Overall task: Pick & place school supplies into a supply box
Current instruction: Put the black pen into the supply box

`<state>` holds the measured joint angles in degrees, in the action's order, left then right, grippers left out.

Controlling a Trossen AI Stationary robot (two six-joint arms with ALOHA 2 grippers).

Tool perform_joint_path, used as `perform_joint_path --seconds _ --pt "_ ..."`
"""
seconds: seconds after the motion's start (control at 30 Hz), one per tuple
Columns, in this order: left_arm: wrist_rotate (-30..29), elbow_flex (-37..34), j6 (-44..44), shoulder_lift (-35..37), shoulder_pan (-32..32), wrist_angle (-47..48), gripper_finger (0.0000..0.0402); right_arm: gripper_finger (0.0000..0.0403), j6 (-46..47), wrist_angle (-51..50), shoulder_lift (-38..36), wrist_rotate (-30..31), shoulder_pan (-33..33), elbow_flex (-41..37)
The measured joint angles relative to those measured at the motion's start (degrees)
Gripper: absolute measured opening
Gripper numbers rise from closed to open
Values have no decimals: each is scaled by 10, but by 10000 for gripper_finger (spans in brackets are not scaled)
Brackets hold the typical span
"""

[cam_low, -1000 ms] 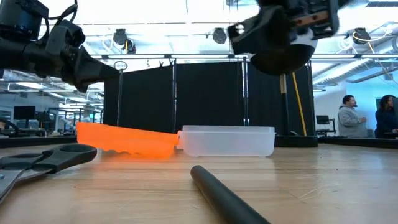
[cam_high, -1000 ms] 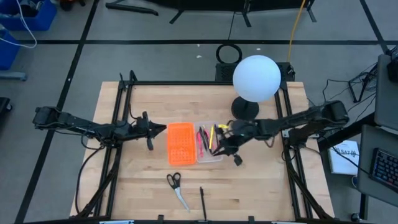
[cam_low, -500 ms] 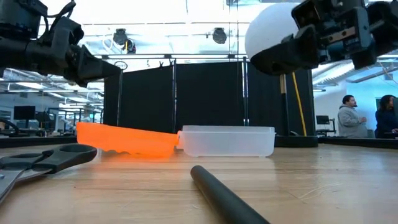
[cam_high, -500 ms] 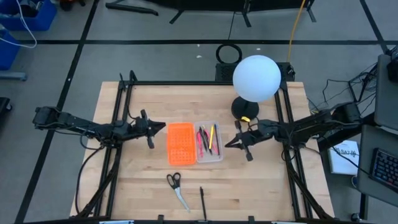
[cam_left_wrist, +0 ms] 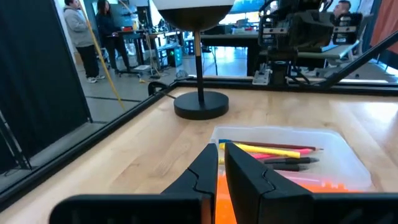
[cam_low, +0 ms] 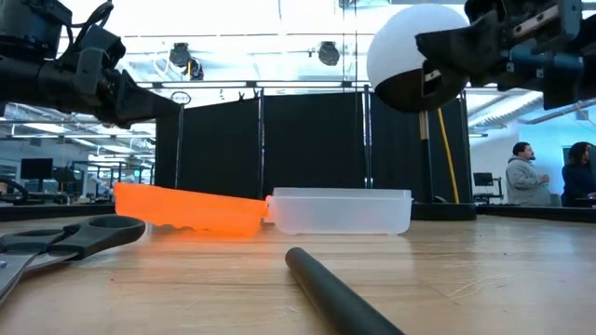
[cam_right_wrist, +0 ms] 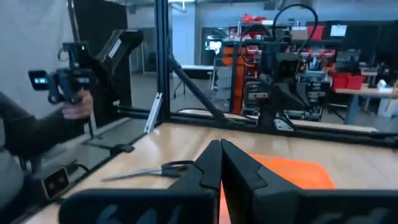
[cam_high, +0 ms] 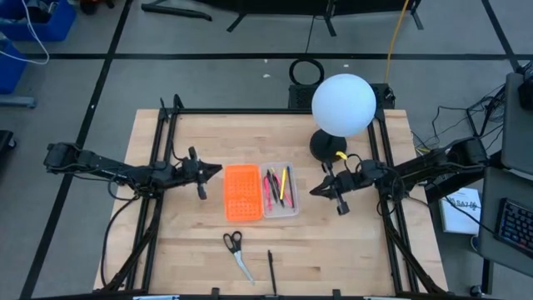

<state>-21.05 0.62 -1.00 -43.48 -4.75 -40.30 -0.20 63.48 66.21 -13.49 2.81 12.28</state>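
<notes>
Right now I have the supply box (cam_high: 260,192) lying open near the centre of the surface (cam_high: 208,142), its orange grid half toward 9 o'clock and the translucent tray toward 3 o'clock. Inside the tray I see the pink pen (cam_high: 269,187), a dark pen (cam_high: 277,188) and the yellow pencil (cam_high: 284,180) lying side by side. My right end effector (cam_high: 319,190) hangs just off the tray at its 3 o'clock side, fingers clenched together and carrying nothing. My left end effector (cam_high: 218,172) waits at the box's 9 o'clock side, its fingers likewise pressed shut and empty. Toward 6 o'clock from the box, the scissors (cam_high: 236,251) and a black pen (cam_high: 271,268) lie apart on the wood. At 1 o'clock stands the white globe lamp (cam_high: 342,104).
</notes>
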Motion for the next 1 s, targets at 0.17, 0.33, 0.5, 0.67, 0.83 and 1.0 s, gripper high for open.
perform_joint_path --seconds 0.17,0.33,0.5,0.67,0.83,1.0 --pt "10 0 26 0 0 12 37 1 17 19 3 45 8 -22" --pt "14 0 42 0 0 10 37 1 -16 -3 3 62 6 -24" --pt "9 0 67 0 0 16 37 1 -35 -4 3 62 6 -24" --pt "54 29 121 0 -4 69 37 1 -40 -4 3 62 6 -24" --pt "95 150 149 -54 -68 239 37 1 -64 -4 3 62 6 -24" --pt "46 221 88 -178 -152 223 37 1 -64 -3 3 62 6 -24"
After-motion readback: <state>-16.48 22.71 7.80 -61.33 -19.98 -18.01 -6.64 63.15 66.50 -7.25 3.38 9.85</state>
